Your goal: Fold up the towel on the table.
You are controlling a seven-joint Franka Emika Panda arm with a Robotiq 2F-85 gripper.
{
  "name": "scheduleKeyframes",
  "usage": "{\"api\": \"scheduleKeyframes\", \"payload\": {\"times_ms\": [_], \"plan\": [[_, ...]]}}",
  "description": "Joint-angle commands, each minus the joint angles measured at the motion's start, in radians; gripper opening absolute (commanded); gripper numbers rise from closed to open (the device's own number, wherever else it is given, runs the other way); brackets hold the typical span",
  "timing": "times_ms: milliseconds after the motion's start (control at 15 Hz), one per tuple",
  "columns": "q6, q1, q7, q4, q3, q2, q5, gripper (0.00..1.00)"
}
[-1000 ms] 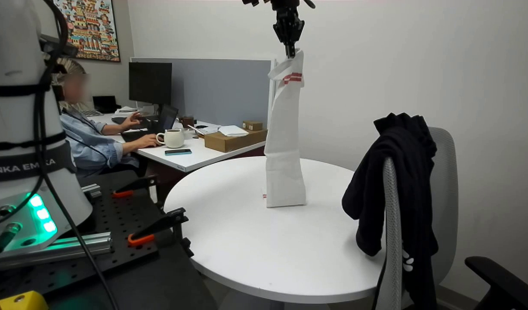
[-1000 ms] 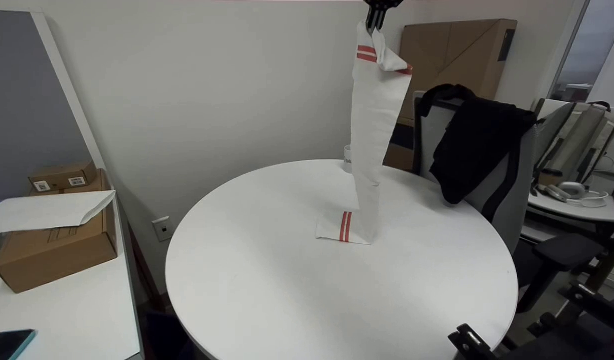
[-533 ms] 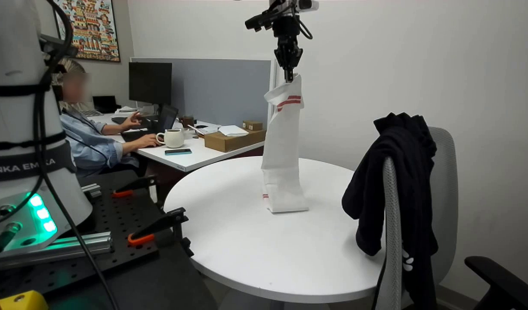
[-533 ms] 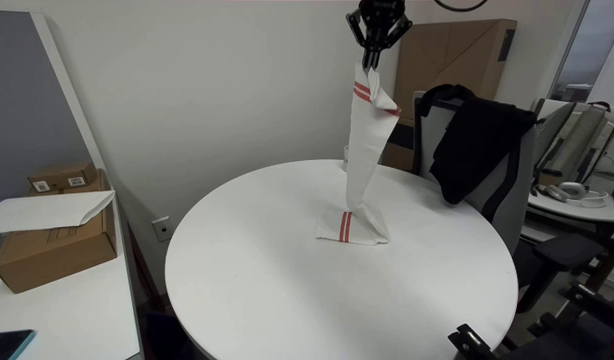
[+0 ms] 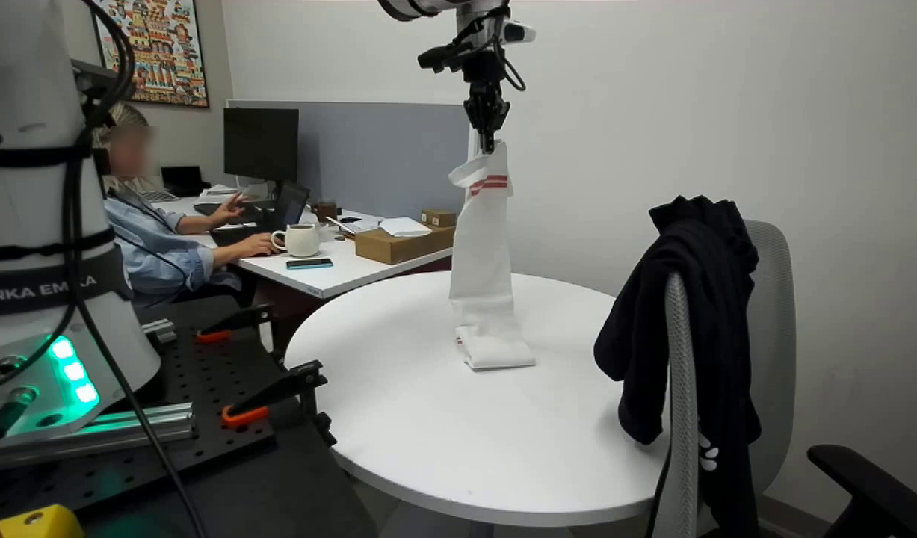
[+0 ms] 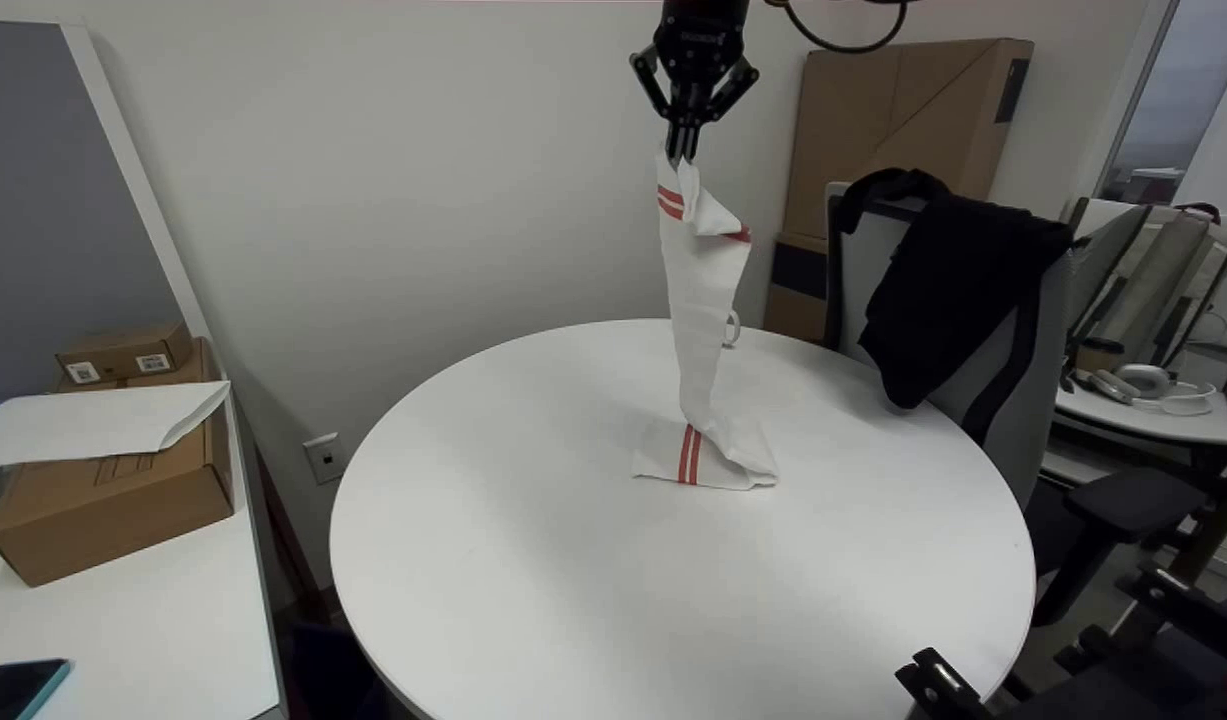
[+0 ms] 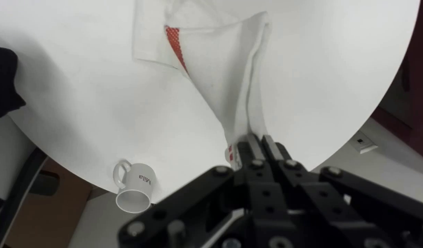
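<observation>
The white towel [image 5: 480, 254] hangs from my gripper [image 5: 488, 148] above the round white table [image 5: 406, 418]. In both exterior views the gripper is shut on the towel's upper end, with the fingertips [image 6: 681, 145] pinching it. The towel [image 6: 701, 290] drops as a narrow strip. Its lower end lies bent on the table [image 6: 513, 590], with a double red stripe near that end. A corner flap with red stripes folds over near the top. In the wrist view the jaws are nearly together, and the towel [image 7: 214, 69] runs from them down to the table.
A white mug [image 7: 139, 181] stands near the table's edge; its handle [image 6: 734, 328] shows behind the towel. A chair with a black garment [image 5: 697, 314] stands at the table's side. A desk with a cardboard box [image 5: 409, 243] and a seated person [image 5: 159, 239] are behind.
My gripper has come down with the towel and moved left in both exterior views. More of the towel's lower part now rests slack on the table, and the mug's handle has come into view.
</observation>
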Motion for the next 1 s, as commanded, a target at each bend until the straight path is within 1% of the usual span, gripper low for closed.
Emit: {"api": "scheduleKeyframes", "payload": {"times_ms": [0,267,533,800,933], "plan": [[-0.012,0.034,0.063,0.081,0.009,0.031,-0.013,0.01],[-0.009,0.059,0.097,0.121,0.01,0.059,-0.028,0.01],[0.02,0.058,0.082,0.104,0.002,0.098,-0.019,0.01],[0.078,0.054,0.079,0.078,-0.012,0.142,-0.007,0.01],[0.107,0.06,0.09,0.072,-0.023,0.165,-0.019,0.01]]}}
